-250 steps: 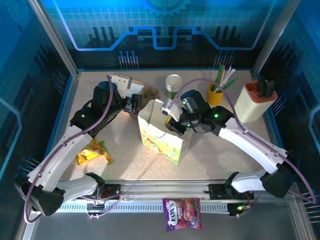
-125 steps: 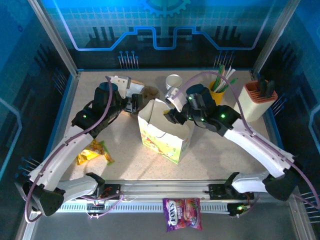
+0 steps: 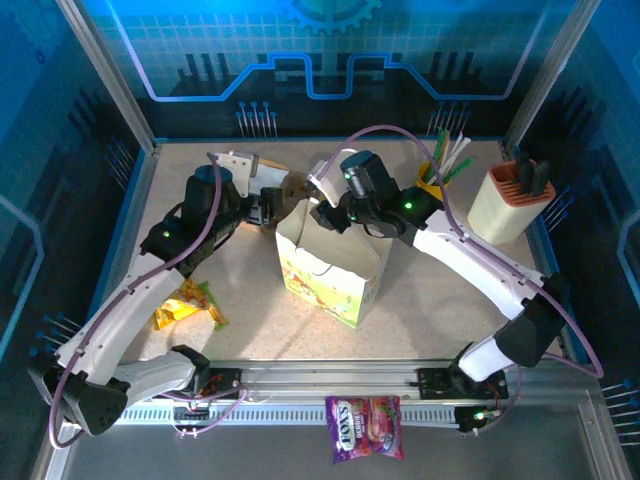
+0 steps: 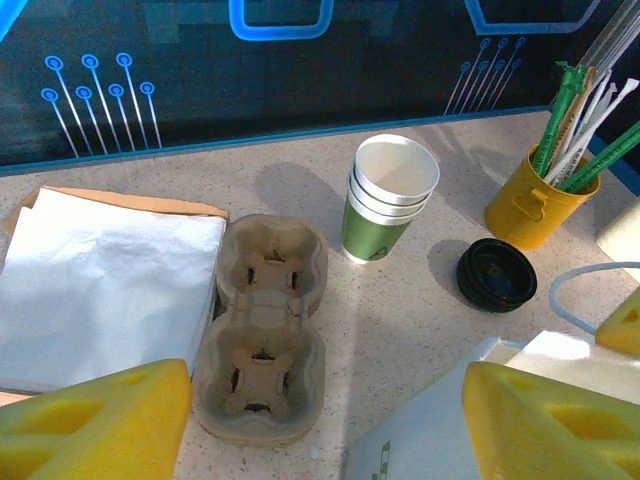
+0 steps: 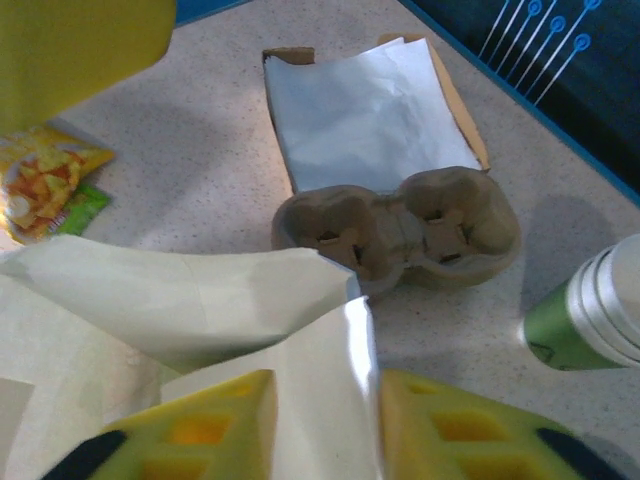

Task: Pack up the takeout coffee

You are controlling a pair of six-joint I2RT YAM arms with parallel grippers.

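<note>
Packing is barely beginning — the right fingers (image 5: 325, 425) are closing around the bag (image 5: 190, 300) rim, the left fingers (image 4: 330, 420) are hanging wide and empty, while beyond them the nested cups (image 4: 390, 200) are standing unlidded beside a loose lid (image 4: 497, 275).

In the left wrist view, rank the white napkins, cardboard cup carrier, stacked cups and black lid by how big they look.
1. white napkins
2. cardboard cup carrier
3. stacked cups
4. black lid
The cups sit farther from the camera, so their real size is unsure.

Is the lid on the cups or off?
Off. The stacked cups stand open on top, and the black lid lies on the table beside them.
</note>
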